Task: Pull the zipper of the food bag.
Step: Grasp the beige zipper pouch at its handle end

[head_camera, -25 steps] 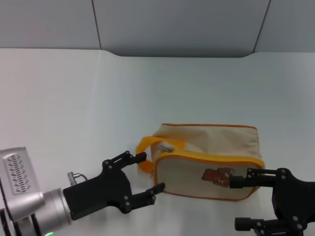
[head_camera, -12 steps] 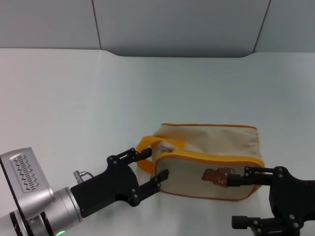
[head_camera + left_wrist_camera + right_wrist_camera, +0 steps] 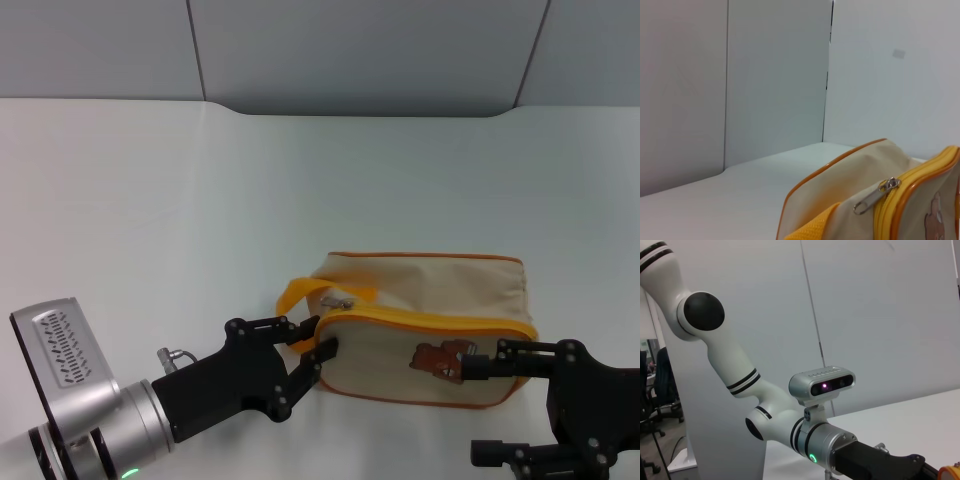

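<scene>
The beige food bag [image 3: 430, 300] with orange piping lies on the white table, its bear print [image 3: 440, 358] facing me. The zipper's silvery pull tab [image 3: 338, 299] sits at the bag's left end, beside the orange strap loop [image 3: 296, 293]; the tab also shows in the left wrist view [image 3: 875, 195]. My left gripper [image 3: 313, 340] is closing at the bag's left end, just below the strap loop and the tab, with one fingertip against the bag's edge. My right gripper [image 3: 485, 410] is open at the bag's right front, its upper finger [image 3: 482, 366] by the bear print.
The white table [image 3: 200, 200] runs back to a grey wall [image 3: 350, 50]. The right wrist view shows my left arm and its wrist camera [image 3: 822, 382] in front of a grey wall.
My left gripper has moved right, up to the bag's left end, and its fingers now stand closer together. The right gripper has barely shifted.
</scene>
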`<state>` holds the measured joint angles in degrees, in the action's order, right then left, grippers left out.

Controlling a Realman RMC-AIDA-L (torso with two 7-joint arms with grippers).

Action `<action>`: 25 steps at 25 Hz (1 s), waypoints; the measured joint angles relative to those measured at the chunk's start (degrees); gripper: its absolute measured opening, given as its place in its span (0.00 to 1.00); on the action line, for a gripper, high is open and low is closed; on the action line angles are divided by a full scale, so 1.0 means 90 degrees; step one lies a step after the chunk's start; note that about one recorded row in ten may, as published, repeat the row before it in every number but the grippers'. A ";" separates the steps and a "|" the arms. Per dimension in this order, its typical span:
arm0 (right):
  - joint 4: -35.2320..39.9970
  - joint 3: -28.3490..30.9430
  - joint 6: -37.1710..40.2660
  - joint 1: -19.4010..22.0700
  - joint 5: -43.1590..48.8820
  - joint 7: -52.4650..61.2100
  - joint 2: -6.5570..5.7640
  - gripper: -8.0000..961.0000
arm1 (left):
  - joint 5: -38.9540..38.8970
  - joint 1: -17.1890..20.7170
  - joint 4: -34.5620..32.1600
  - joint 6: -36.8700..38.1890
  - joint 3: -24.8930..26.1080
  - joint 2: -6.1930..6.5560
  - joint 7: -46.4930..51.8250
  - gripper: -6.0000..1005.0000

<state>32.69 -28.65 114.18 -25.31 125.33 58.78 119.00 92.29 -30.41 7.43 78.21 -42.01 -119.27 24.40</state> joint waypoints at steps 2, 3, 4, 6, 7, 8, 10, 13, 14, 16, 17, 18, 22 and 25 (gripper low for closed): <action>0.0000 0.0000 0.0000 0.0000 0.0000 -0.0028 0.0005 0.79 | -0.0001 -0.0010 0.0003 -0.0034 0.0000 0.0000 -0.0007 0.31; 0.0000 0.0000 -0.0001 -0.0001 0.0000 -0.0036 0.0008 0.79 | -0.0002 -0.0015 0.0003 -0.0055 0.0001 0.0000 -0.0005 0.29; 0.0000 0.0000 -0.0004 -0.0002 0.0000 -0.0037 0.0010 0.79 | -0.0002 -0.0017 0.0003 -0.0068 0.0001 0.0000 0.0001 0.27; 0.0000 0.0000 -0.0013 -0.0004 0.0000 -0.0037 0.0011 0.79 | -0.0002 -0.0015 0.0005 -0.0072 0.0000 0.0000 0.0013 0.25; 0.0000 0.0000 -0.0016 -0.0005 0.0000 -0.0037 0.0011 0.79 | -0.0001 -0.0005 0.0005 -0.0064 0.0000 0.0000 0.0011 0.24; 0.0000 0.0000 -0.0017 -0.0005 0.0000 -0.0037 0.0011 0.79 | 0.0000 0.0004 0.0005 -0.0056 0.0000 0.0000 0.0007 0.23; 0.0000 0.0004 -0.0014 -0.0007 -0.0001 -0.0037 0.0011 0.79 | 0.0002 0.0013 0.0014 -0.0038 -0.0001 0.0000 -0.0015 0.21; 0.0000 0.0009 -0.0007 -0.0009 -0.0003 -0.0037 0.0010 0.79 | 0.0004 0.0009 0.0025 -0.0012 -0.0001 0.0000 -0.0030 0.19; 0.0000 0.0009 -0.0006 -0.0010 -0.0004 -0.0037 0.0010 0.79 | 0.0000 0.0011 0.0026 0.0022 -0.0001 0.0000 -0.0032 0.18; 0.0000 0.0009 -0.0006 -0.0010 -0.0006 -0.0037 0.0010 0.79 | -0.0011 0.0026 0.0026 0.0112 -0.0001 0.0000 -0.0034 0.16; 0.0000 0.0010 -0.0006 -0.0010 -0.0009 -0.0037 0.0010 0.79 | -0.0015 0.0034 0.0026 0.0162 -0.0001 0.0000 -0.0041 0.16; 0.0000 0.0009 -0.0002 -0.0010 -0.0013 -0.0037 0.0010 0.79 | -0.0017 0.0041 0.0026 0.0210 -0.0001 0.0000 -0.0056 0.15; 0.0000 0.0010 0.0008 -0.0003 -0.0078 -0.0038 0.0009 0.79 | -0.0033 0.0056 0.0024 0.0297 0.0007 0.0000 -0.0183 0.13; 0.0000 0.0013 0.0016 0.0023 -0.0153 -0.0038 0.0009 0.79 | -0.0040 0.0070 0.0022 0.0342 0.0015 0.0000 -0.0198 0.12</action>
<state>32.69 -28.53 114.33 -25.10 123.95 58.44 119.09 91.93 -29.77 7.62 81.29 -41.88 -119.27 22.62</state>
